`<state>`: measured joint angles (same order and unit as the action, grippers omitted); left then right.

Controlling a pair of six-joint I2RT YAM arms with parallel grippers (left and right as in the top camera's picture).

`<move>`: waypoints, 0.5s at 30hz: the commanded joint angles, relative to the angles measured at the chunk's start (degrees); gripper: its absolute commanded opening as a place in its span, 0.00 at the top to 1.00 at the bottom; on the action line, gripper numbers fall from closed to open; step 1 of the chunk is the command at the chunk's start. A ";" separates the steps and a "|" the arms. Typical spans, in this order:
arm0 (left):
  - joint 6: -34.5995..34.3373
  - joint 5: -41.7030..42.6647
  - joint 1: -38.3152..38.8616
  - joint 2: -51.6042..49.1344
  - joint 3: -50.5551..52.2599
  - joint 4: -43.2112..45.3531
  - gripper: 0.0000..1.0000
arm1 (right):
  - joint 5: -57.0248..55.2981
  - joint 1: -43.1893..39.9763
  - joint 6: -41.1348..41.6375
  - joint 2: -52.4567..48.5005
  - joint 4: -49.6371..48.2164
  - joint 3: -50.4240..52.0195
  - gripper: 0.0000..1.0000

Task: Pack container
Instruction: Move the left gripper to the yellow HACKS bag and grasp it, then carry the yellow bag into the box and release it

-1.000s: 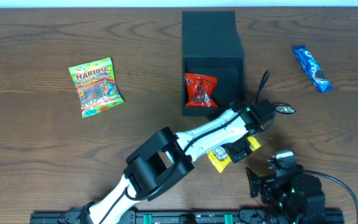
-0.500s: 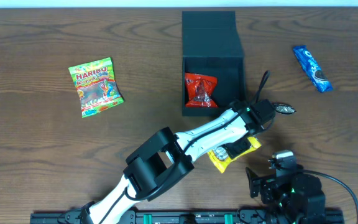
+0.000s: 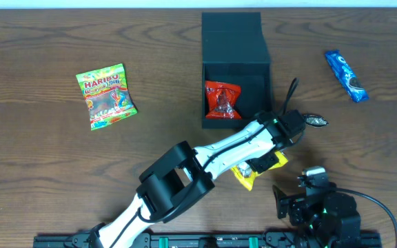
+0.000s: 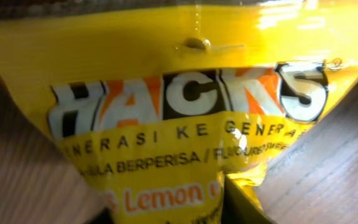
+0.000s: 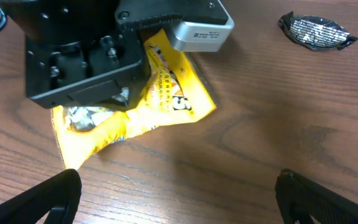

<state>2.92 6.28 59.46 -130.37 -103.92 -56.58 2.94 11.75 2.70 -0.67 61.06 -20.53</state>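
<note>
My left fingers [image 3: 258, 165], on an arm [image 3: 219, 148] stretched diagonally rightward, pinch a crumpled yellow plastic packet [image 3: 245, 179] on the bench [image 3: 47, 158], near the open dark matte square container [image 3: 234, 41] holding a red packet [image 3: 222, 100]; my right fingers [image 5: 48, 199] stand wide.

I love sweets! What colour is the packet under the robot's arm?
Yellow packet, white and orange lettering; best in left wrist view.
</note>
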 commanded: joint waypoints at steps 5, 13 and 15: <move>-1.03 -0.83 -0.31 -0.74 -0.72 -3.08 0.86 | -0.13 -0.44 -0.66 0.35 0.39 0.09 0.01; -1.88 -0.68 -0.31 0.00 -5.44 -8.79 0.94 | -0.13 -0.44 -0.66 0.35 0.39 0.09 0.01; -2.64 -0.72 -0.33 0.72 -7.06 -10.69 0.94 | -0.11 -0.44 -0.66 0.35 0.39 0.09 0.01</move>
<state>1.37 6.22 59.44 -130.15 -108.01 -65.84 2.94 11.75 2.70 -0.67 61.08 -20.51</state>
